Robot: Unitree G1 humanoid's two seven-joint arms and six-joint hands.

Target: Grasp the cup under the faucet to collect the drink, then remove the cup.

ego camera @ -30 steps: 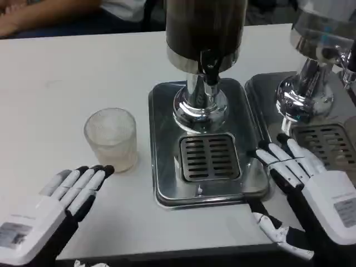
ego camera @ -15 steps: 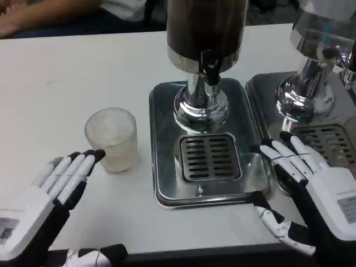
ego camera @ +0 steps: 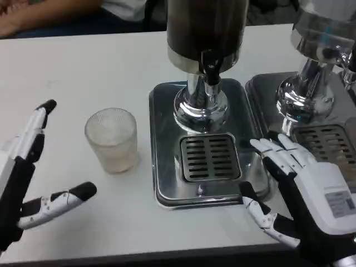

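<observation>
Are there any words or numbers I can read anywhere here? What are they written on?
No text here can be read.
Right hand: a small grey label sits on its white back, but the print is too blurred to read.
Cup, dispenser and its tray: no words or numbers show on them.

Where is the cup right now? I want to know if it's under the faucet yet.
Not yet: the cup stands on the white table, left of the dispenser's drip tray, near the open left hand.
</observation>
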